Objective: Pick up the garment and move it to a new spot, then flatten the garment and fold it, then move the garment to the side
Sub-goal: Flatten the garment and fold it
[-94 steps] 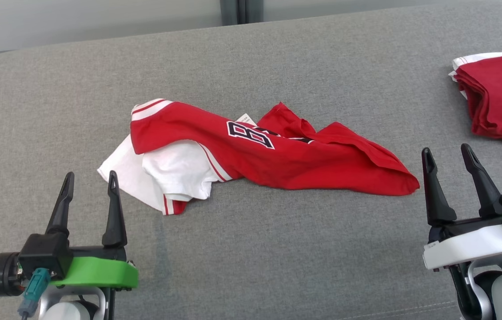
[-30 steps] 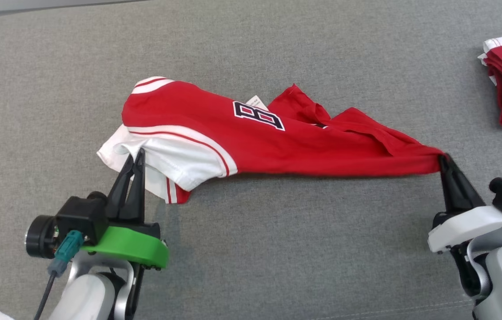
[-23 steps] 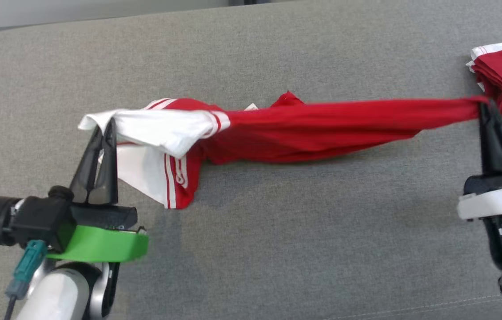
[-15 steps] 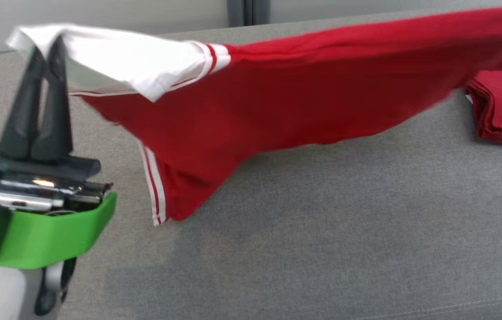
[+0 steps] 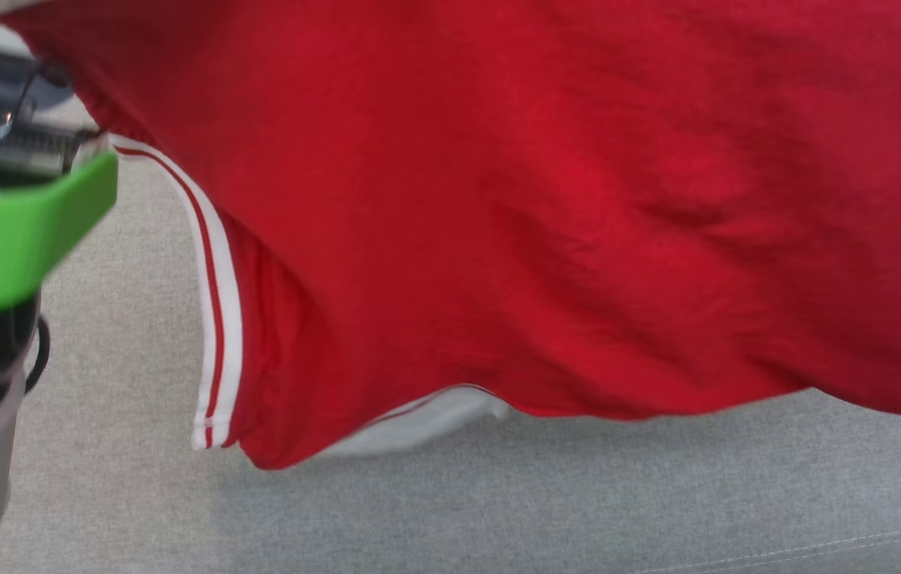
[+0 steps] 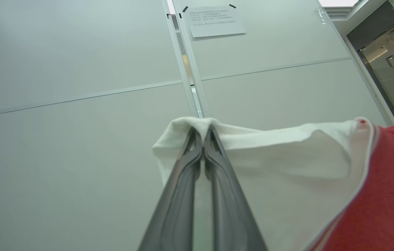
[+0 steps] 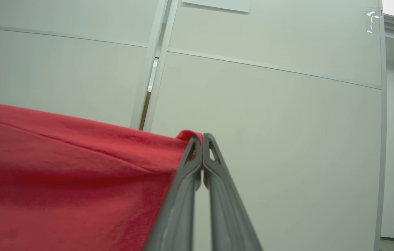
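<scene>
I have one garment (image 5: 578, 199) in the air, a red jersey, and it hangs between my two grippers like a curtain close in front of the head camera. Its lower edge sags above the grey cushion (image 5: 498, 494) without touching it, as far as I can tell. At the hanging corner I count two white bands (image 5: 215, 279) with one thin red line between them, and one patch of white lining (image 5: 419, 422) peeks out under the hem.

The left gripper (image 6: 202, 130) has its two dark fingers pressed together on the one white sleeve (image 6: 270, 157), with the cloth bunched over the fingertips and the red body trailing off to the side. In the head view I see that arm's green collar (image 5: 12, 231), metal gripper body and pale link at the left edge, blurred.

The right gripper (image 7: 201, 139) has its two fingers pinched on a red corner of the same jersey, and a small fold of cloth sits over the tips. From there the fabric runs off taut.

Both wrist cameras look up at pale wall panels (image 7: 270, 139). One sheet of paper (image 6: 214, 21) is taped high on the wall, its print too small for me to read. One stitched seam (image 5: 817, 550) crosses the cushion at the lower right
</scene>
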### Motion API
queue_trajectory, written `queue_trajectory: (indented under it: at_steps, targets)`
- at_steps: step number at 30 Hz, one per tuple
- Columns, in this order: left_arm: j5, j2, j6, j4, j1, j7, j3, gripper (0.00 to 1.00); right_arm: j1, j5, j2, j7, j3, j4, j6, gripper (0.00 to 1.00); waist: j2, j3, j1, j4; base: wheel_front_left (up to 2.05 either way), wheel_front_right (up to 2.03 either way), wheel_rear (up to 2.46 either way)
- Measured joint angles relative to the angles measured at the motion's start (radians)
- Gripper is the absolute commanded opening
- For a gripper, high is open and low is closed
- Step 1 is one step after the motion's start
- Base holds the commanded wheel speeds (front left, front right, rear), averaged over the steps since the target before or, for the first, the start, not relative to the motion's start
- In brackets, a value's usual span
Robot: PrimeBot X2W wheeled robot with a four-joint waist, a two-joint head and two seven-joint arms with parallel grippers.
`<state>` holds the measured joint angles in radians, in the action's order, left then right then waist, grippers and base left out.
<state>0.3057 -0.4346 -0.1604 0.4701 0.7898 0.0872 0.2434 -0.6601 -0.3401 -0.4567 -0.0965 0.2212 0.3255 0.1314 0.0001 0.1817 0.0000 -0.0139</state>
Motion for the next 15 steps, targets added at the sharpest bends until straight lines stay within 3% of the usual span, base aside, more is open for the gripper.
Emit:
queue_trajectory:
  at_steps: [7, 15]
  targets:
    - [0.068, 0.079, 0.058, -0.346, 0.182, -0.041, 0.029, 0.00, -0.149, -0.047, 0.005, 0.021, -0.091, -0.227, 0.000, 0.00, 0.0000, 0.055, 0.0000, 0.001, 0.00, 0.00, 0.00]
    - [0.095, 0.169, 0.110, -0.892, 0.453, -0.260, 0.004, 0.00, -0.438, -0.060, 0.100, 0.132, -0.241, -0.593, 0.000, 0.00, 0.0000, 0.116, 0.0000, -0.013, 0.00, 0.00, 0.00]
